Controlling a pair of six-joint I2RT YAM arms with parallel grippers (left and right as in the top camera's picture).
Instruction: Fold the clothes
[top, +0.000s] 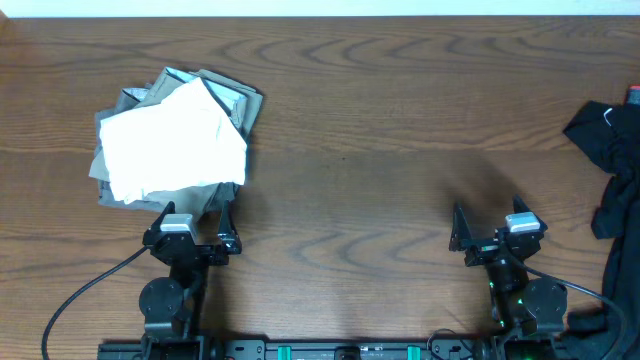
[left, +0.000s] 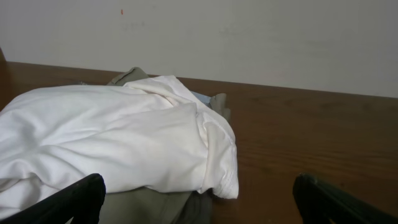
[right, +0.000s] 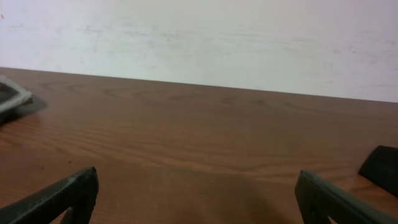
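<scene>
A pile of folded clothes lies at the left of the table: a white garment (top: 172, 140) on top of grey ones (top: 232, 100). In the left wrist view the white garment (left: 118, 140) fills the left, with grey fabric (left: 155, 208) under it. A black T-shirt (top: 612, 165) lies crumpled at the right edge; a corner of it (right: 380, 167) shows in the right wrist view. My left gripper (top: 192, 214) is open and empty just in front of the pile. My right gripper (top: 488, 222) is open and empty over bare wood.
The wooden table (top: 380, 130) stretches between the pile and the black T-shirt. A pale wall (right: 205, 37) stands behind the far edge. Cables (top: 80, 300) run from the arm bases at the front.
</scene>
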